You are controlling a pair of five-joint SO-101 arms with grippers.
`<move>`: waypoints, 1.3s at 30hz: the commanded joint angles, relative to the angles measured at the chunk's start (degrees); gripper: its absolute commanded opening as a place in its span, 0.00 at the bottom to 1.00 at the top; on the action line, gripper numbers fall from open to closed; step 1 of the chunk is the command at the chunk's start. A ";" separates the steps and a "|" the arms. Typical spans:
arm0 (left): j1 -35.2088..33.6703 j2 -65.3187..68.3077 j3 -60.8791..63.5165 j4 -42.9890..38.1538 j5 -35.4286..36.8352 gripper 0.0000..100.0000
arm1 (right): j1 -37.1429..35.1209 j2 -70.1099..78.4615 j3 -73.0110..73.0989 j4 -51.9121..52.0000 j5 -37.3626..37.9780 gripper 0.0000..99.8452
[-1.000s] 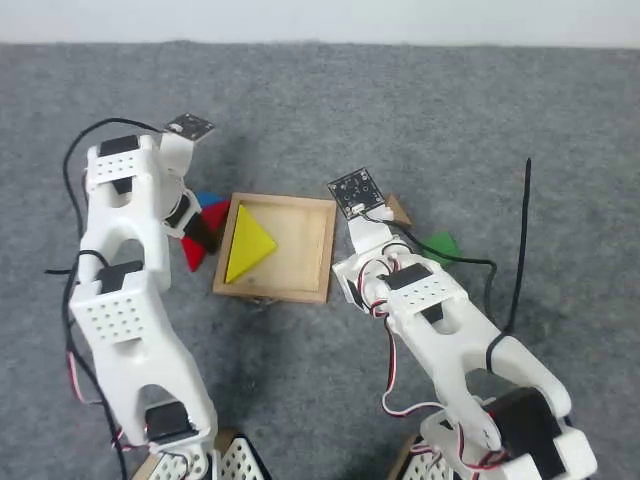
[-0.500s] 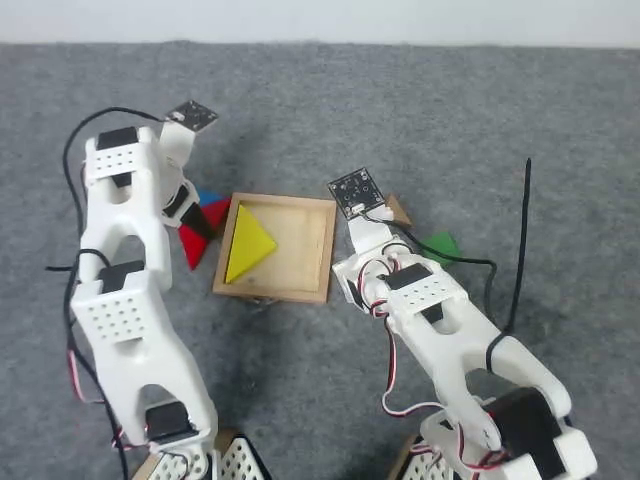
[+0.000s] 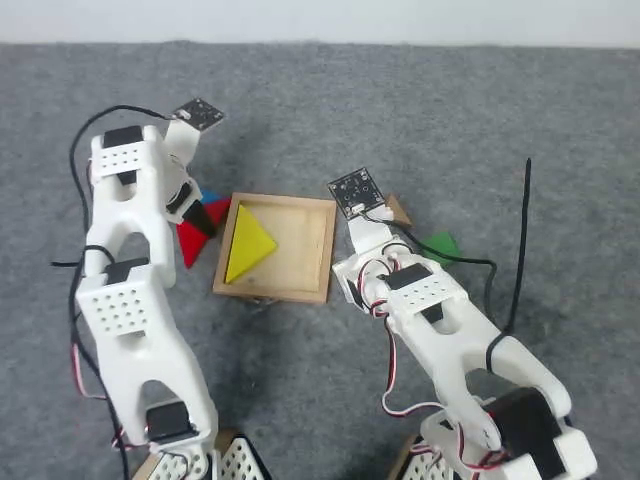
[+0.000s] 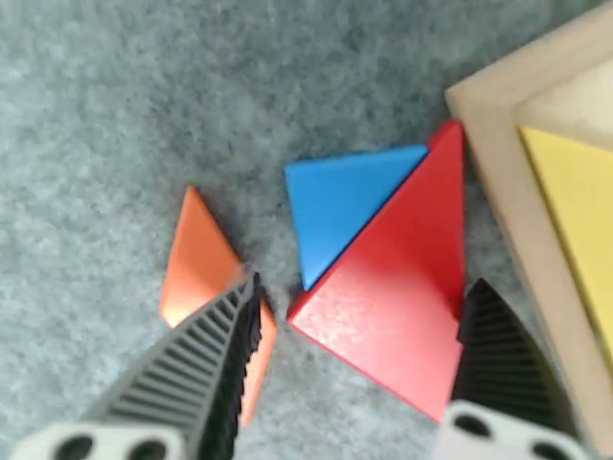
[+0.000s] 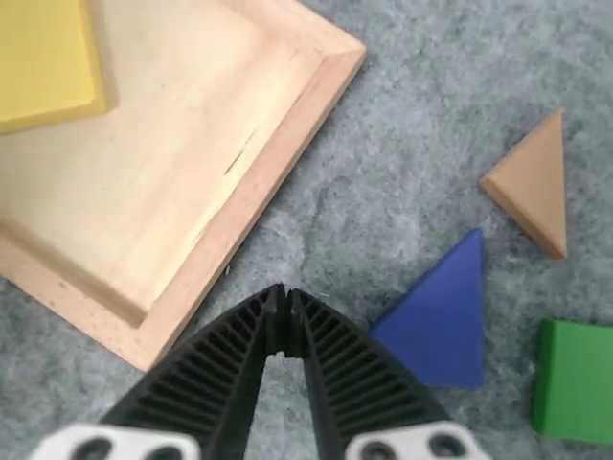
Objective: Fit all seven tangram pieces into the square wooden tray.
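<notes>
- Left gripper hangs just off the tray's outer left side with its jaws wide apart, straddling the red triangle; from where I stand I cannot tell whether either finger touches it
- One of its fingers lies over the edge of the orange piece, the other sits between the red triangle and the tray wall
- Right gripper has its jaws pressed together with nothing between them, and hovers over the grey mat just outside a corner of the tray on its right side
- Wooden tray lies flat between the two arms, and the yellow triangle rests inside it against the left wall, the rest of the floor bare wood
- Red triangle lies on the mat with one corner touching the tray's outer rim
- Light blue triangle lies edge to edge with the red one, on the side away from the gripper
- Orange piece sits just beside these two, a thin gap apart
- Right of the tray, a tan triangle, a dark blue triangle and a green piece lie loose on the mat, near one another but not touching
</notes>
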 commanded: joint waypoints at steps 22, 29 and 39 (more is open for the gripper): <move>-1.67 2.37 -1.54 10.73 2.64 0.32 | 1.27 -0.57 -0.62 -0.92 -0.18 0.01; -2.64 2.29 -1.45 11.16 9.93 0.32 | 1.27 -0.57 -0.62 -0.92 -0.18 0.01; -0.62 2.64 -1.45 11.87 19.96 0.32 | 1.27 -0.66 -0.62 -0.92 -0.18 0.01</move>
